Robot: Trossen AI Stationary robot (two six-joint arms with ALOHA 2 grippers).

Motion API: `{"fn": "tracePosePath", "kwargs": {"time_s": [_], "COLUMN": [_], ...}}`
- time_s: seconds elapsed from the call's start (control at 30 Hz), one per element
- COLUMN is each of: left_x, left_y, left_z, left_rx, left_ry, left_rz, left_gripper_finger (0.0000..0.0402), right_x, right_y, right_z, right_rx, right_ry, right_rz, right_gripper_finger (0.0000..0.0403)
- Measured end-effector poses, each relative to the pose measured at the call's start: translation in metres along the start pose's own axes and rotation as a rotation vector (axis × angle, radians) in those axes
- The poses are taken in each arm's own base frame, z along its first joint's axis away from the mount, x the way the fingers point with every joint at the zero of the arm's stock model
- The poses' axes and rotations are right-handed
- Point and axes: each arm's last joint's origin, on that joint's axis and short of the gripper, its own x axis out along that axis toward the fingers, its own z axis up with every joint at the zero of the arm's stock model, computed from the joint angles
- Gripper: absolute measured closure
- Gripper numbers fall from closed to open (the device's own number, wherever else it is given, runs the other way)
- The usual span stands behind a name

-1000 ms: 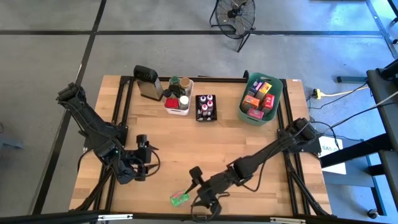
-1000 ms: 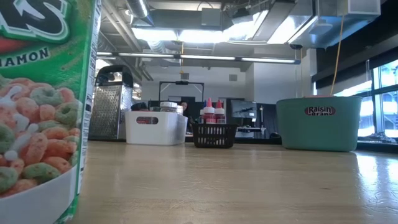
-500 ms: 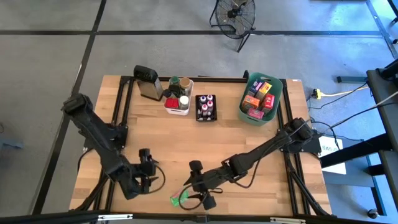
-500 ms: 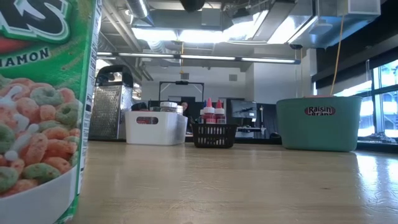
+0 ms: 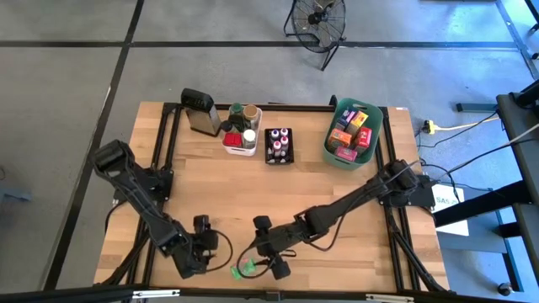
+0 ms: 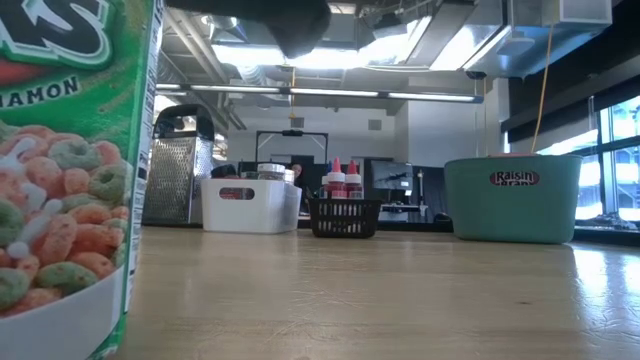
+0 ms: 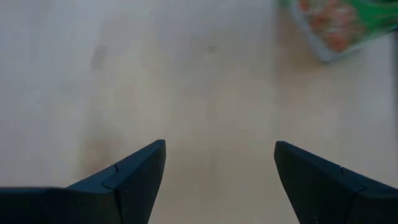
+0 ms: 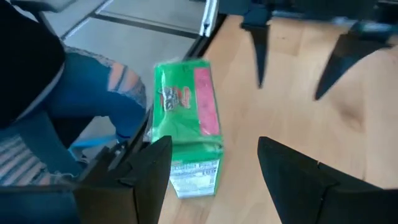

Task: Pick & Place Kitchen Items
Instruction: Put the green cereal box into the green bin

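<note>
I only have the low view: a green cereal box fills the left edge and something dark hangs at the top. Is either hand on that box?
Observer: No. In the right wrist view the right hand is open, with the cereal box just ahead of its fingers, not gripped.
Operator: And the left hand?
Observer: The left hand is open too, over bare wood; the box shows only at a corner of its view.
Operator: Where on the table is the box?
Observer: From above, it sits by the front edge of the table, between the two hands, far from the teal bin.
</note>
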Motion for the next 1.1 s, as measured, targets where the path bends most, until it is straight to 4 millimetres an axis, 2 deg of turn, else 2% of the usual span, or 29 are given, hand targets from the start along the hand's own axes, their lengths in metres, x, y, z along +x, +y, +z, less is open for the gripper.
{"fn": "tracePosePath", "kwargs": {"time_s": [0.17, 0.5, 0.73, 0.9, 1.1], "left_x": [0.0, -0.002, -0.003, -0.003, -0.003], "left_y": [-0.01, -0.019, -0.021, -0.021, -0.021], "left_z": [0.006, 0.014, 0.011, 0.011, 0.011], "left_rx": [-0.076, -0.133, -0.121, -0.107, -0.099], "left_ry": [-0.041, -0.117, -0.112, -0.113, -0.113], "left_rz": [-0.107, -0.197, -0.2, -0.195, -0.195], "left_gripper_finger": [0.0107, 0.0107, 0.0105, 0.0105, 0.0105], "right_x": [0.001, 0.001, 0.001, 0.001, 0.001], "right_y": [-0.001, 0.0, 0.001, 0.006, 0.012], "right_z": [-0.001, -0.007, -0.009, -0.007, -0.007], "right_rx": [0.002, 0.095, 0.1, 0.04, 0.052], "right_ry": [0.002, 0.066, 0.087, 0.07, 0.056], "right_rz": [0.007, 0.008, 0.058, 0.089, 0.041], "right_gripper_finger": [0.0162, 0.0162, 0.0162, 0.0162, 0.0162]}}
